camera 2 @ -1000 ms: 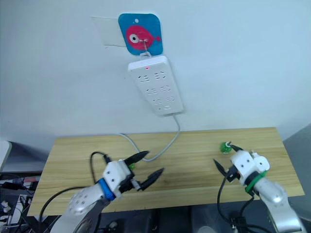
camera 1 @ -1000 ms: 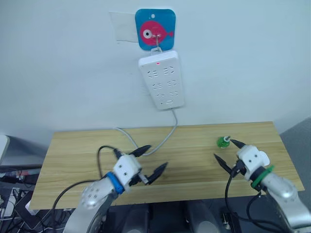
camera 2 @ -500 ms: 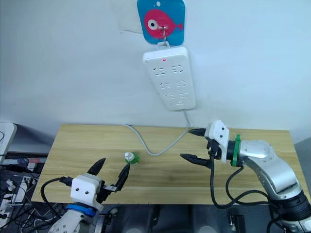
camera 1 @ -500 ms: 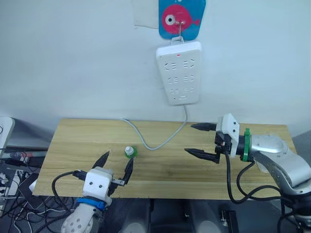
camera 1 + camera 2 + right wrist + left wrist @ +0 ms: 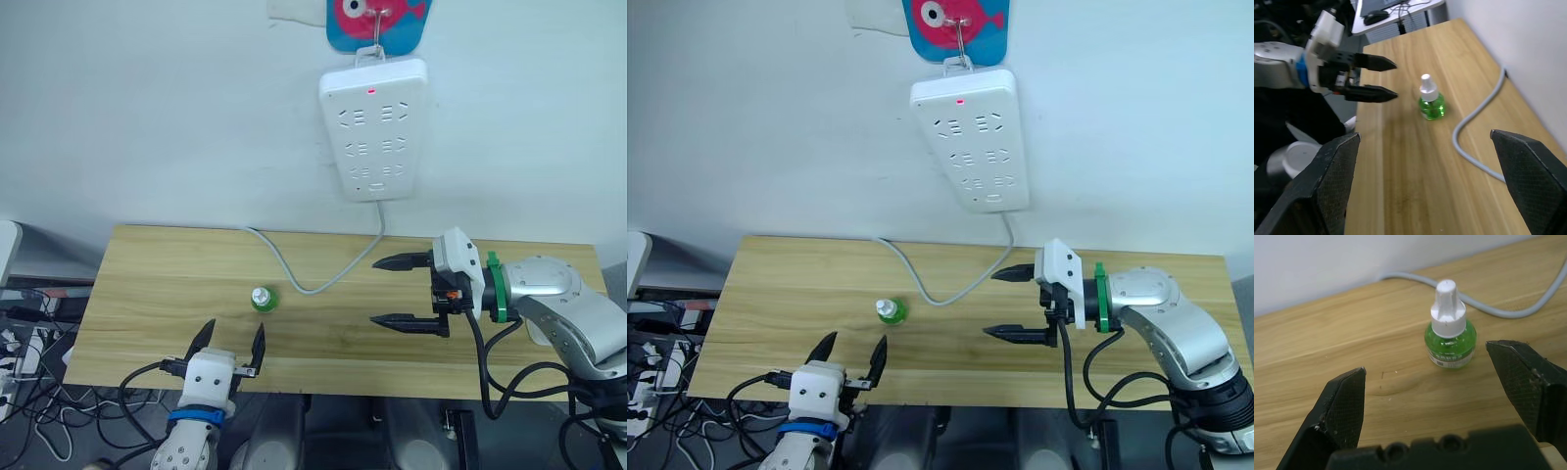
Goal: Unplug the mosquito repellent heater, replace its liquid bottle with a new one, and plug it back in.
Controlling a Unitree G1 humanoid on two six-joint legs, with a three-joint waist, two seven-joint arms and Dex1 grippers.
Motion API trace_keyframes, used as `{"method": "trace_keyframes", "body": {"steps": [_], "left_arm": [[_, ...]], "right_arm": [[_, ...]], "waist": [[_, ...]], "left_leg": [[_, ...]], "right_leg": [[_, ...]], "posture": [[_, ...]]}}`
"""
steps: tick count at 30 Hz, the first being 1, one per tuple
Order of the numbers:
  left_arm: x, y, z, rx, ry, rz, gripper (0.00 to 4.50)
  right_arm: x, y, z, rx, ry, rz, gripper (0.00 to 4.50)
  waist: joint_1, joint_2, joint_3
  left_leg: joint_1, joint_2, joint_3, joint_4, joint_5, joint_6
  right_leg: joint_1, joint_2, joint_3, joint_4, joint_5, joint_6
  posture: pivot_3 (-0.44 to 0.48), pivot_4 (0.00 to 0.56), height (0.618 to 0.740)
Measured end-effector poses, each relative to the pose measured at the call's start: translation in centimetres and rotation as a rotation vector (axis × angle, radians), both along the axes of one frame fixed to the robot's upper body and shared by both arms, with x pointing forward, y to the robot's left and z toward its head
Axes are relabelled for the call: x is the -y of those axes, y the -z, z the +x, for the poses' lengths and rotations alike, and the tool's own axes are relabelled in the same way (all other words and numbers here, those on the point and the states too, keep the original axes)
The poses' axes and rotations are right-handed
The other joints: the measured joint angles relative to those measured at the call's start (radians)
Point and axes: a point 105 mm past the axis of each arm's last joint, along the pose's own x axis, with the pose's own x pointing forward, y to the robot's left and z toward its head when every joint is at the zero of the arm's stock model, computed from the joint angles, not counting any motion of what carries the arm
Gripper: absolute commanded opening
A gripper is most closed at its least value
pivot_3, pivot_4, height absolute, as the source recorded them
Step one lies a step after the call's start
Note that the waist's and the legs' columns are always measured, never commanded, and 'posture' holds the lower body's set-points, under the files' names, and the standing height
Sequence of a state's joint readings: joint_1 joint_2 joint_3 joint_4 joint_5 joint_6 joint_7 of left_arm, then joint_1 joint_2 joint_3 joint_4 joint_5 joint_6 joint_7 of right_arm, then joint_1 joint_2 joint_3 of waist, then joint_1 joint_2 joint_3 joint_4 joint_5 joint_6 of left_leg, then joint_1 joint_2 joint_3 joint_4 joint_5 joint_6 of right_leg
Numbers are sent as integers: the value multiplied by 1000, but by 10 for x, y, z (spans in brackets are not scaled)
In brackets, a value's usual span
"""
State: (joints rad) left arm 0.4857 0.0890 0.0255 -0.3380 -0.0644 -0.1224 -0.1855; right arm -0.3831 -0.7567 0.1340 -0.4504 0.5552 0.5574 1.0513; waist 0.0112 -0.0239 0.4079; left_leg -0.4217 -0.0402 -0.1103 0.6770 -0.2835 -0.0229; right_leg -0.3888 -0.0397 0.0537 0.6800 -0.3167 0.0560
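L wrist view: small green liquid bottle [image 5: 1450, 338] w/ white cap stands upright on the wooden table [image 5: 1327, 352], label strip around its base. Left gripper [image 5: 1444, 396] is wide open, black textured fingers [image 5: 1344, 404] spread either side of the view, bottle beyond & between them, nearer the one finger, not touching either. Grey cable [image 5: 1498, 308] curves along tabletop just behind bottle, near the white wall [image 5: 1352, 264].

One green bottle [image 5: 263, 298] is counted on the worktop [image 5: 147, 294]. One power strip [image 5: 377, 127], one grey cable [image 5: 313, 279] and one fish hanger [image 5: 377, 20] are seen. Two claws are counted, left [image 5: 231, 343] and right [image 5: 390, 292].
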Motion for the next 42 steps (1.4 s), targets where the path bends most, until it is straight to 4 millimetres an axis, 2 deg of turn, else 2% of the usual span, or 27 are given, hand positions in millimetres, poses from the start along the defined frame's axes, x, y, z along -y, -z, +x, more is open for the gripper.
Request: {"method": "trace_keyframes", "body": {"steps": [6,19,25,28,33,34,42], "left_arm": [[12,6,34,67,55,7,4500],[12,22,59,77,59,22,4500],[13,21,64,101,86,38,4500],[14,21,64,106,87,38,3945],[11,25,62,94,58,28,2419],[10,25,62,95,53,28,2246],[1,24,65,104,27,15,2238]], "right_arm": [[-20,-19,0,32,-49,60,4453],[-21,-22,3,-9,-8,66,4453],[-19,-19,2,-19,3,57,4453],[-18,-18,1,-18,11,48,4500],[-17,-15,0,-35,22,48,4500],[-16,-15,0,-33,23,49,4500],[-17,-18,-1,-38,34,62,4500]], "waist": [[-1,1,5],[-6,1,7],[-10,1,7],[-11,1,7],[-11,1,7],[-11,1,7],[-11,1,7]], "left_leg": [[0,0,-1,0,0,-1],[-2,0,-2,0,1,-1],[-2,0,-2,0,1,-2],[-2,0,-2,0,1,-2],[-2,0,-2,0,1,-2],[-2,0,-3,0,1,-2],[-2,0,-3,0,1,-2]], "right_leg": [[0,0,-7,1,0,0],[-1,-1,-9,0,0,0],[-1,-1,-9,0,0,0],[-1,-1,-9,0,0,0],[-1,-1,-8,0,0,0],[-1,-1,-8,0,0,0],[-1,-1,-8,0,0,0]], "posture": [[69,469,740],[45,467,740],[44,464,740],[45,461,740],[47,458,740],[47,449,740],[48,439,740]]}}
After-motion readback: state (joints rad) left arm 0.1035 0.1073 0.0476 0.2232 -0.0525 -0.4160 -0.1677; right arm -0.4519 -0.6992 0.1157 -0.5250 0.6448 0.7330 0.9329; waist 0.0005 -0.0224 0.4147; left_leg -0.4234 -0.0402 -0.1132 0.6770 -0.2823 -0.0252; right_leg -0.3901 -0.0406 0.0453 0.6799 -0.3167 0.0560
